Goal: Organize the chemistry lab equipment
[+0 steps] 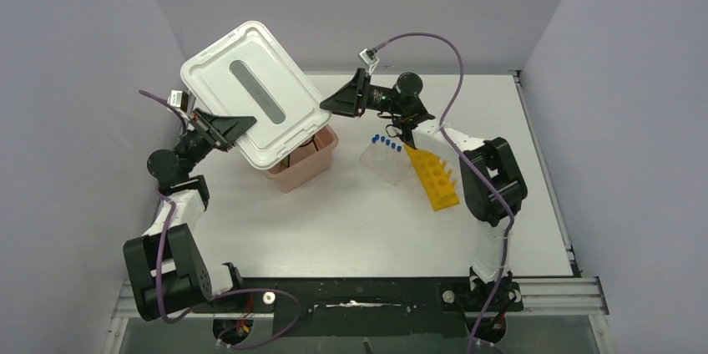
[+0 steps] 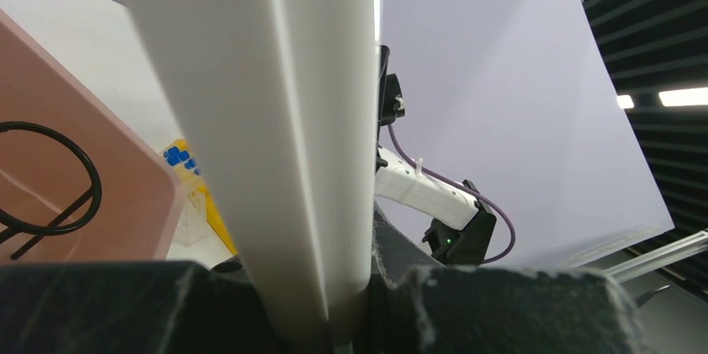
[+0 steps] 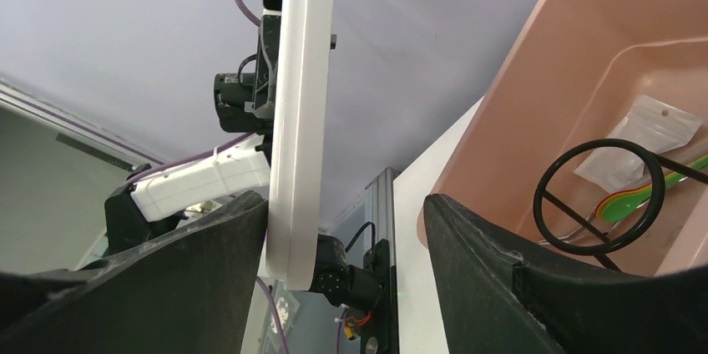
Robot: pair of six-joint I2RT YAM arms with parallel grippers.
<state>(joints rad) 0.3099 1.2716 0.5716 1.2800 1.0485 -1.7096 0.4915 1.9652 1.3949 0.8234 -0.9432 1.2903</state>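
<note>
At upper left, the left gripper (image 1: 227, 128) is clamped on the edge of the white lid (image 1: 250, 91). It holds the lid tilted above the pink tub (image 1: 311, 162), apparently to pass the lid to the right gripper. The right gripper (image 1: 332, 103) has its jaws spread either side of the lid's opposite edge, not pinching it. Right of centre, the tube rack (image 1: 384, 162) and the yellow rack (image 1: 436, 177) stand on the table (image 1: 334, 229).

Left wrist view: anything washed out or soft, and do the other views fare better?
Left wrist: the white lid sits close to the lens, bright and nearly featureless; ceiling lights are blown out. Right wrist: the black wire ring is crisp, foreground dark. Top external: even light, no glare.
</note>
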